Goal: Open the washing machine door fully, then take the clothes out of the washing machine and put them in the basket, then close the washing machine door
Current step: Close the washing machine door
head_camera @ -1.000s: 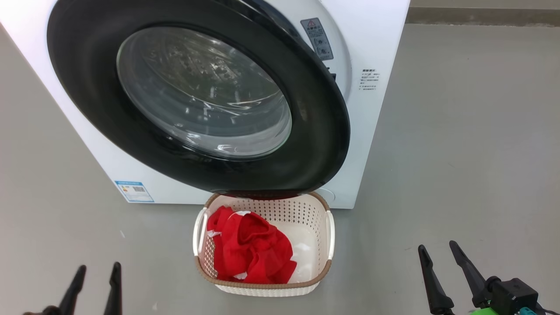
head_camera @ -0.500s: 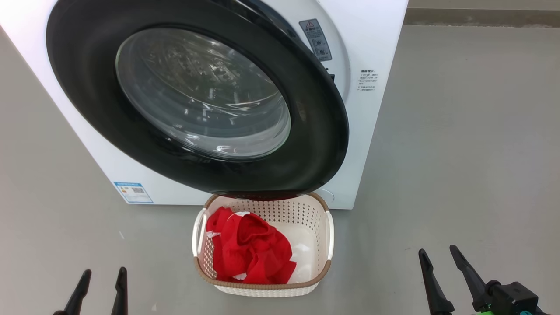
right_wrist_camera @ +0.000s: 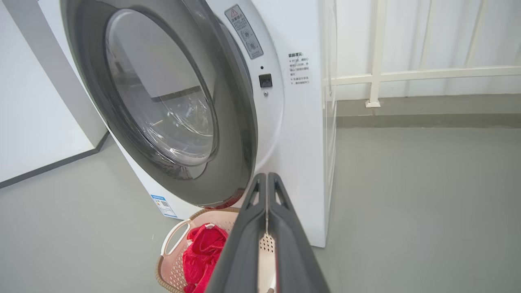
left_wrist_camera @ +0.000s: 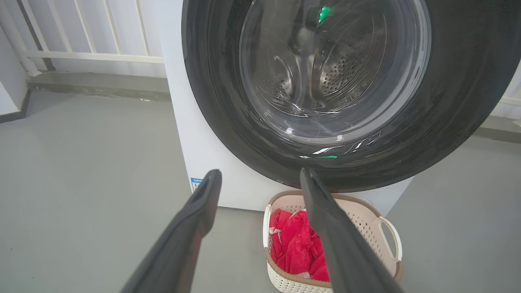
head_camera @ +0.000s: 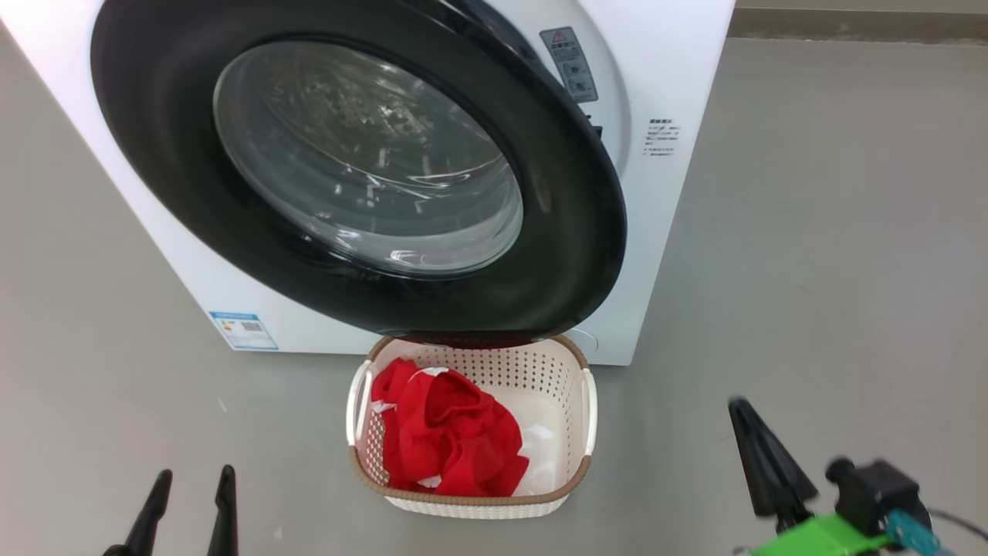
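1. Clothes are out, lying in the 9 o'clock half of the basket, which sits at 6 o'clock from the door.
2. Door's ajar, so it needs shutting, I'd say.
3. Left hand open, right hand closed, both empty.

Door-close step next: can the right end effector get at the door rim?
Likely yes: nothing stands between the right end effector and the washing machine door; the basket sits below its rim.

Dark tapered fingers, green bracket, black block
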Controlling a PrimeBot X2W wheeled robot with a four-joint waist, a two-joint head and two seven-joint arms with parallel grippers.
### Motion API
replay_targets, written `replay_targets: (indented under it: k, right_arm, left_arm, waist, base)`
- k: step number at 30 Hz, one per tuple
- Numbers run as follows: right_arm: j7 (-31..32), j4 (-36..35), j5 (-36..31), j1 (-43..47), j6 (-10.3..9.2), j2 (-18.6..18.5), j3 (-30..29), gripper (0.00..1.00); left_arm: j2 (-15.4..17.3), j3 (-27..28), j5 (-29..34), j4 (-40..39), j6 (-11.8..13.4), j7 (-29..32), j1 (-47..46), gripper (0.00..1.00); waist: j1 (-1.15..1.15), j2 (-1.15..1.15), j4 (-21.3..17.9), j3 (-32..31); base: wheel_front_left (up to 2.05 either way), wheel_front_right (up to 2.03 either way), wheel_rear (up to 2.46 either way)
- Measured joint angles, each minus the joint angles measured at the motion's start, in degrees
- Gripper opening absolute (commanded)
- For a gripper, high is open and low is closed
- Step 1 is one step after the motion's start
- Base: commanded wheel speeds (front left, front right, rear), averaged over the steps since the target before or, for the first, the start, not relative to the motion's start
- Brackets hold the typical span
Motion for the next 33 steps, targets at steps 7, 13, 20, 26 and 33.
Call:
replay_targets:
  k: [7,13,20,26,33]
  right_arm:
    - [0.0,0.5,0.0,-7.9,0.0,-0.7,2.4,0.0]
    - [0.0,1.7,-0.1,-14.5,0.0,-1.7,4.4,0.0]
    - [0.0,4.4,-0.1,-21.2,0.0,-2.7,6.3,0.0]
    - [0.0,6.8,-0.1,-25.3,0.0,-2.9,4.8,0.0]
    - [0.0,8.5,-0.1,-28.3,0.0,-2.9,3.4,0.0]
  left_arm:
    - [-1.4,-0.2,0.2,-0.4,0.0,0.0,-0.3,1.0]
    - [-2.4,-1.2,0.2,-0.6,0.0,0.0,-2.3,1.0]
    - [-3.1,-2.7,0.2,-0.6,0.0,0.0,-4.0,1.0]
    - [-3.3,-3.5,0.0,-0.8,0.0,0.0,-5.6,1.0]
    - [-3.8,-4.5,-0.2,-0.8,0.0,0.0,-8.1,1.0]
  waist:
    - [0.0,0.0,1.6,0.9]
    - [0.0,0.0,3.6,2.4]
    - [0.0,0.0,5.9,4.7]
    - [0.0,0.0,7.1,7.0]
    - [0.0,0.0,8.0,9.8]
  base:
    - [0.0,0.0,0.0]
    - [0.0,0.0,0.0]
    - [0.0,0.0,0.0]
    - [0.0,0.0,0.0]
    - [0.0,0.0,0.0]
